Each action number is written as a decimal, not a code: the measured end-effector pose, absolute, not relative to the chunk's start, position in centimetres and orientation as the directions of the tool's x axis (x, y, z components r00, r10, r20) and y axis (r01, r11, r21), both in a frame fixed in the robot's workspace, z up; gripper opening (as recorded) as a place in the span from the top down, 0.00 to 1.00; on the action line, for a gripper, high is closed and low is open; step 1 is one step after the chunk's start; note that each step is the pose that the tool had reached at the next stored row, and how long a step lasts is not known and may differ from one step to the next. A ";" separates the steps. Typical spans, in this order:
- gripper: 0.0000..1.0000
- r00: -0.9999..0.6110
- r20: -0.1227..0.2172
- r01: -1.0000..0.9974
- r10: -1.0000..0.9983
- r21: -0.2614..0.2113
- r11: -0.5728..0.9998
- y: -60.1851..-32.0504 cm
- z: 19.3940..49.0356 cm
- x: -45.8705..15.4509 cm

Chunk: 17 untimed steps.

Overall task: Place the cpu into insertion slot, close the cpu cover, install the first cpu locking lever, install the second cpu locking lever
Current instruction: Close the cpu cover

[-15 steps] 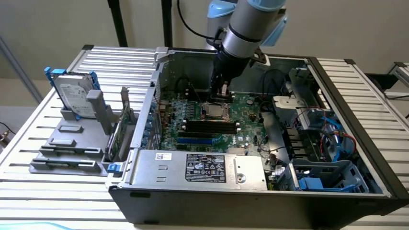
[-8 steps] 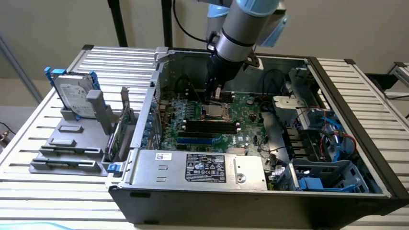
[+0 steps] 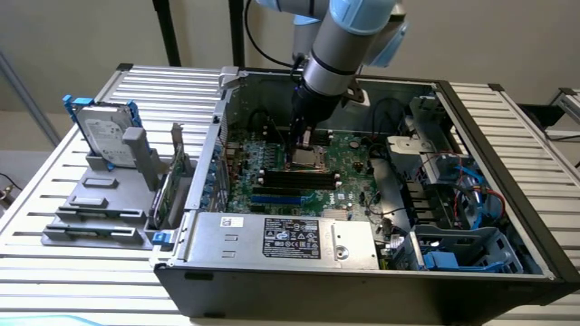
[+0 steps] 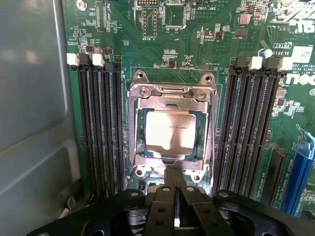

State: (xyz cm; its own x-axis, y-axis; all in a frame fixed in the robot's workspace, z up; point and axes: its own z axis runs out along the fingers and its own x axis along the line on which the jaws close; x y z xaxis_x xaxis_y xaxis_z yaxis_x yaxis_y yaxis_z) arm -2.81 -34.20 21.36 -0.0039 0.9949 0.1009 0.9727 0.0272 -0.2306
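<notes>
Gripper at the edge of the insertion slot — fingers pressed together, holding nothing.
Its cpu lies flat inside, pale face showing through the window of the cpu cover, folded down over it — black memory slots flank both sides.

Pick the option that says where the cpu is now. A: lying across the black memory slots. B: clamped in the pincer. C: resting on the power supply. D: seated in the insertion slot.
D: the cpu lies flat in the insertion slot, framed by the cpu cover, apart from the shut pincer.
</notes>
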 end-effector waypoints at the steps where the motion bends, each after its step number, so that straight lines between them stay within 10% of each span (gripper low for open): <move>1: 0.89 -0.004 0.100 0.973 0.995 -0.231 0.027 -34.2 21.2 -2.8; 17: 0.89 -0.003 0.093 0.970 0.996 -0.242 0.025 -34.2 20.6 -3.0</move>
